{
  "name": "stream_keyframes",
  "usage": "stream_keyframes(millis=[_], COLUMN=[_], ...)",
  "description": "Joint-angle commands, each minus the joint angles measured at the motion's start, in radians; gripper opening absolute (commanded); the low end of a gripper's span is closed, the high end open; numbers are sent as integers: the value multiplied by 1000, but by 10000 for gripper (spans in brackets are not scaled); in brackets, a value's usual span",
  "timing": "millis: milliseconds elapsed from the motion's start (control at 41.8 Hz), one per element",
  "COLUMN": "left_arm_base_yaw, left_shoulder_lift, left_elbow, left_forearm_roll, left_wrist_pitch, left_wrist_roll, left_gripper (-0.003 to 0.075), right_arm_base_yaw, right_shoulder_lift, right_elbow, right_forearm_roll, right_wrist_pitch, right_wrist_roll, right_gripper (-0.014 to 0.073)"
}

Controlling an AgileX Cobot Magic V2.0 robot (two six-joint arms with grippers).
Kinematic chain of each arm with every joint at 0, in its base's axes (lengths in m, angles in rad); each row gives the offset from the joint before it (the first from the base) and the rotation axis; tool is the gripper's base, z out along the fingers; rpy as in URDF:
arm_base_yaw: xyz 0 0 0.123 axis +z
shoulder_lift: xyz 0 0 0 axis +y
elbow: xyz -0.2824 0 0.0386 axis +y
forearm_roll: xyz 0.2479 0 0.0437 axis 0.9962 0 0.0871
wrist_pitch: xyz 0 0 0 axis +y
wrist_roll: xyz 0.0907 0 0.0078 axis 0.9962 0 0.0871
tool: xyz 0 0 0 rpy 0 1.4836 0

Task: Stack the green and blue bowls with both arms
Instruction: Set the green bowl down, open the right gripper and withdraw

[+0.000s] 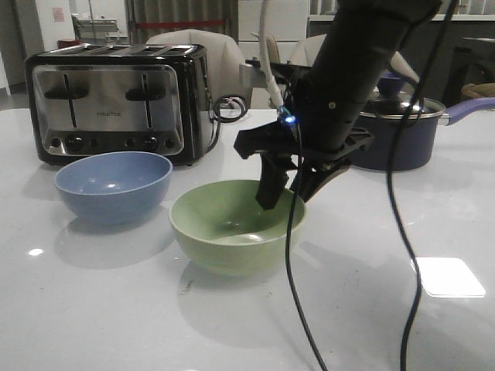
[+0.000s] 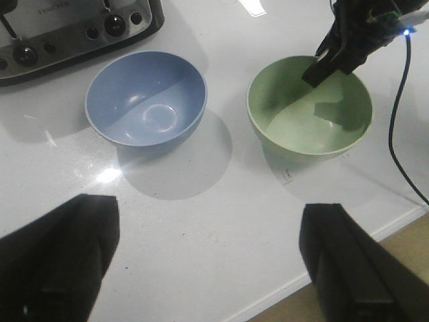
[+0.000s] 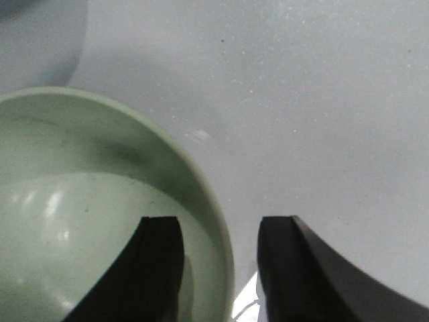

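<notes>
The pale green bowl (image 1: 232, 228) (image 2: 288, 127) (image 3: 67, 201) stands upright on the white table, right of the dusty blue bowl (image 1: 114, 185) (image 2: 146, 97); the two stand apart. My right gripper (image 1: 286, 195) (image 3: 218, 225) reaches down over the green bowl's far right rim, open. One finger (image 3: 157, 268) is inside the bowl and the other finger (image 3: 295, 268) outside, with the wall between them and a gap on each side. My left gripper (image 2: 211, 208) hangs wide open over bare table, on the near side of both bowls, holding nothing. It does not show in the front view.
A chrome four-slot toaster (image 1: 116, 100) (image 2: 60, 27) stands just behind the blue bowl. A dark lidded saucepan (image 1: 402, 131) with a purple handle sits at the back right. Black cables (image 1: 406, 232) hang in front of the right arm. The table's front edge (image 2: 335, 268) runs close under the left gripper.
</notes>
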Motion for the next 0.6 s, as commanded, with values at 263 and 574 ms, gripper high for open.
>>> stream_keyframes(millis=[263,574], left_arm_base_yaw=[-7,-7], left_shoulder_lift=[0,12], left_elbow=[-30,-30], left_forearm_roll=[-4,-4], left_wrist_pitch=[-81,-81], left_wrist_roll=[0,0], left_gripper=[601,601], right_arm_base_yaw=[3,3], right_shoulder_lift=[-439,-775], right_elbow=[86,330], right_forearm_roll=[-70,-122], right_wrist_pitch=[31,47], right_wrist_roll=[-48,-33], right_gripper=[400,400])
